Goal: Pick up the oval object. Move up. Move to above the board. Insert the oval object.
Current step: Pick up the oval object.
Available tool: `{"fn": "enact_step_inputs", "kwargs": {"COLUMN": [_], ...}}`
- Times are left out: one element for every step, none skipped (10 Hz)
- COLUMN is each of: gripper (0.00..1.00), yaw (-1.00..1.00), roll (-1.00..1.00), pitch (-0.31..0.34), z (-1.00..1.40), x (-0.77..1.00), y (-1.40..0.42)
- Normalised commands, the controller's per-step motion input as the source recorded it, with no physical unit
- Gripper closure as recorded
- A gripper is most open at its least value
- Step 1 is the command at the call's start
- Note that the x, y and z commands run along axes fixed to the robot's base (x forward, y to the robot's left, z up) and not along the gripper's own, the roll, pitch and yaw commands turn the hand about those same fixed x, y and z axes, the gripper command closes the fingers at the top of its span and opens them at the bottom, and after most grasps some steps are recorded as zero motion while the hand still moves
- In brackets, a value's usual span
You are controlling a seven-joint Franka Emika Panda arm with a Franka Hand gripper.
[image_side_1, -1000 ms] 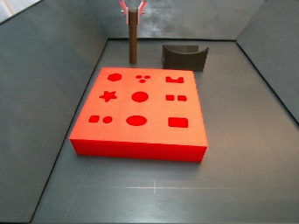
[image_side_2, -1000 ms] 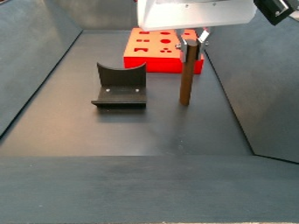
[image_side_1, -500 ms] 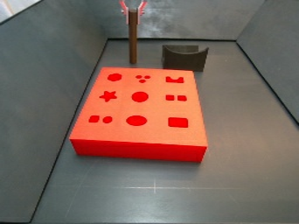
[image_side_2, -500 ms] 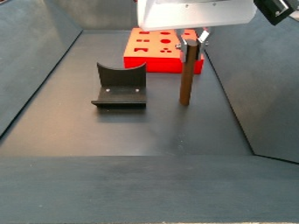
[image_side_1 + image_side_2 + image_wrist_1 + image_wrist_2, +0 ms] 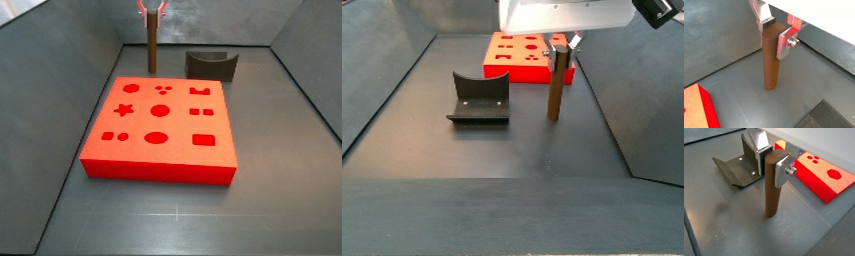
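Observation:
The oval object [image 5: 769, 60] is a slim brown peg standing upright on the dark floor, beyond the far edge of the board [image 5: 181, 125] in a side view. The gripper [image 5: 775, 34] sits at the peg's top with a silver finger pressed on each side, shut on it. Both wrist views show this grip, with the peg [image 5: 771, 188] reaching down to the floor. In both side views the peg [image 5: 151, 50] [image 5: 555, 85] hangs below the gripper [image 5: 151, 12] [image 5: 563, 45]. The red board [image 5: 516, 55] shows its shaped cut-outs.
The dark fixture [image 5: 214, 65] [image 5: 478, 97] stands on the floor beside the peg, close to the board's far corner. Grey walls enclose the floor on the sides and at the back.

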Motion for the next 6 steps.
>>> {"fn": "enact_step_inputs", "kwargs": {"gripper": [1.0,1.0,1.0,1.0,1.0,1.0], "yaw": [0.02,0.02,0.02,0.02,0.02,0.02], "roll": [0.01,0.01,0.01,0.01,0.01,0.01], "pitch": [0.0,0.0,0.0,0.0,0.0,0.0], "z": [0.0,0.0,0.0,0.0,0.0,0.0], "x": [0.0,0.0,0.0,0.0,0.0,0.0], "y": [0.0,0.0,0.0,0.0,0.0,0.0]}}
